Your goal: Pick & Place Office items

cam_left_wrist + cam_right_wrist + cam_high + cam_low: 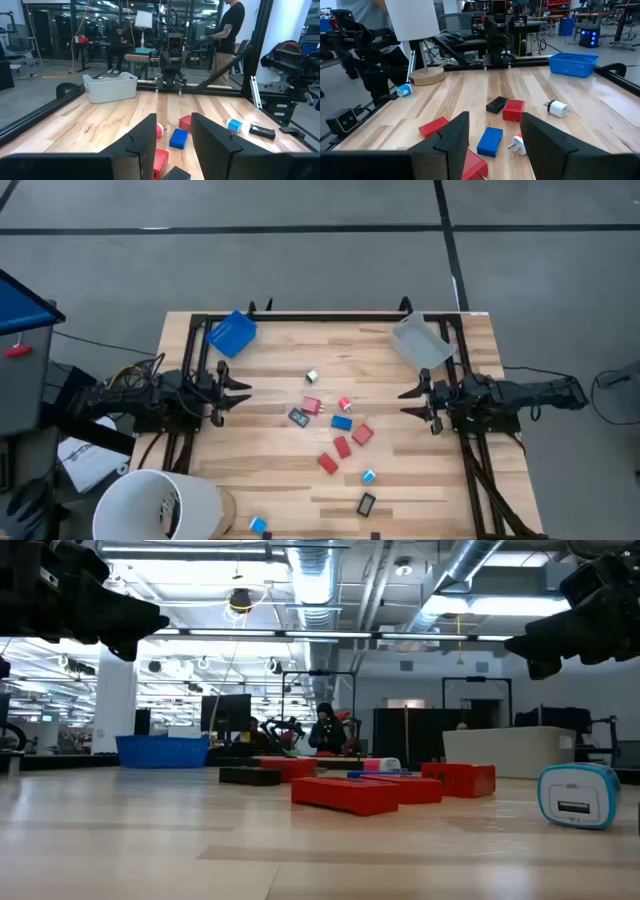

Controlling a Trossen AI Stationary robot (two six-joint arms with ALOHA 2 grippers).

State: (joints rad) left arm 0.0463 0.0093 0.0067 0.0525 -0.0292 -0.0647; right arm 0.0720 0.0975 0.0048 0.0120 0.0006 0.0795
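High view – red [341, 447], blue blocks [341, 422], scattered

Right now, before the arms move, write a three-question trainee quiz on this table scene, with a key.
1. True or false: the left gripper is holding a red block.
2. Which container sits at the table's far corner on the right arm's side?
A) blue tray
B) clear grey bin
C) white bucket
3. In the high view, what colour is the block lying in the middle of the scattered pieces, between the two grippers?

Key
1. False. Both the left gripper and the right gripper hang open and empty at the table's sides.
2. B, the clear grey bin; the blue tray sits on the left arm's side.
3. Blue.
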